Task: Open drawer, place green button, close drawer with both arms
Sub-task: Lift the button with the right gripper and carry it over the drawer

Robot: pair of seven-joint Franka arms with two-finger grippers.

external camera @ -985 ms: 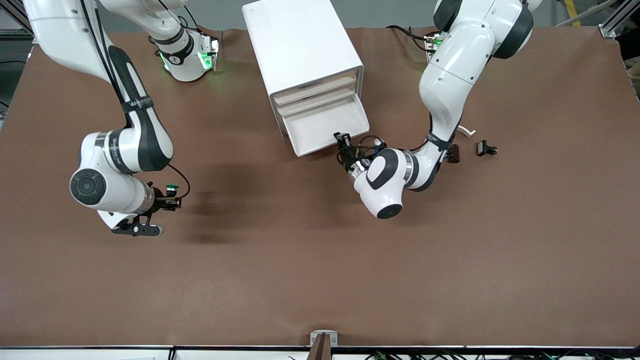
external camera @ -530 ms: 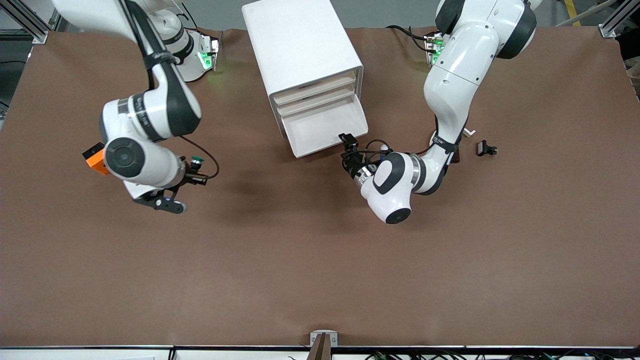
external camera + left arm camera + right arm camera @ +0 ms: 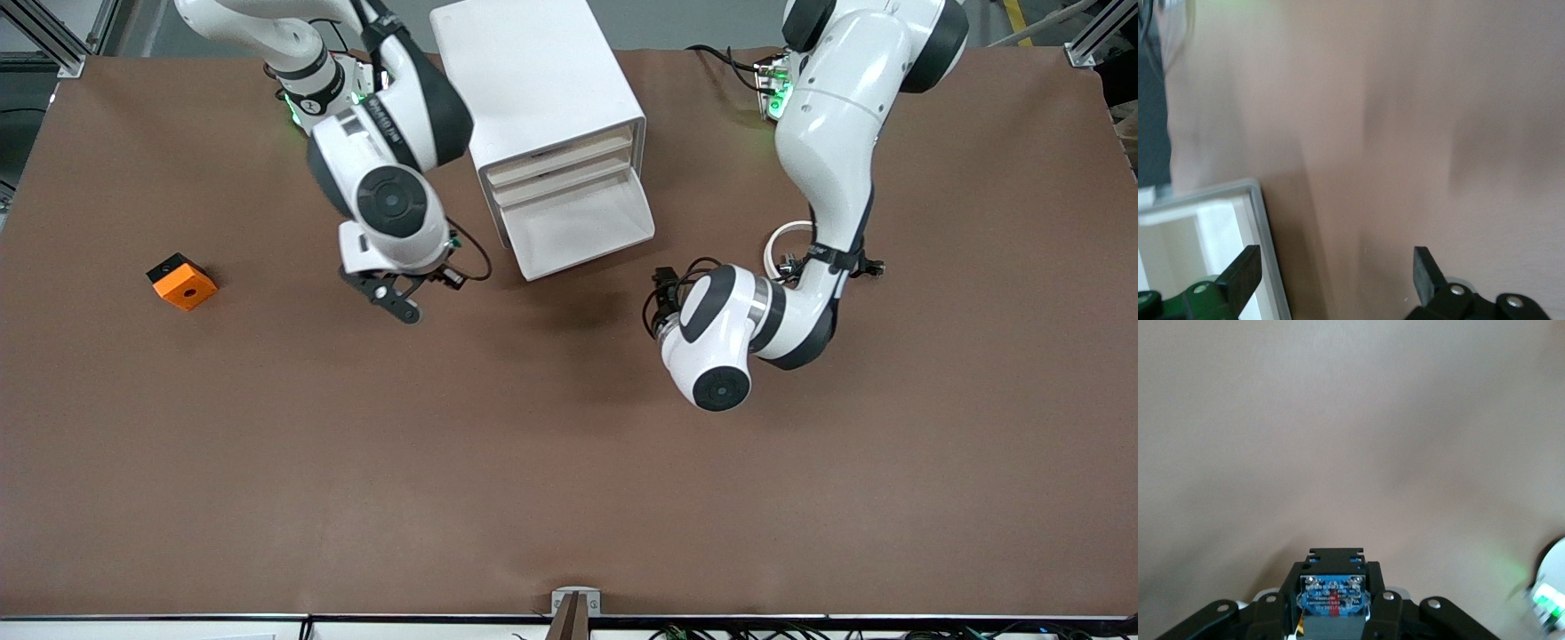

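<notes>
A white cabinet [image 3: 542, 89] stands at the table's robot edge, its lowest drawer [image 3: 582, 227] pulled out and empty. The left gripper [image 3: 662, 289], jaws spread and holding nothing, hangs just off the drawer's corner. The right gripper [image 3: 449, 274], beside the drawer, pinches the button [image 3: 1333, 595], not yet placed. Closing remains. An orange cube [image 3: 181, 281] sits well apart, obstructing nothing.

Plain brown surface [image 3: 569, 462]. White cabinet [image 3: 524, 71], pale beige drawer fronts, white open drawer [image 3: 578, 233]. Orange cube [image 3: 182, 282] with dark hole. Glossy white arms, black joint bands, black hands.
</notes>
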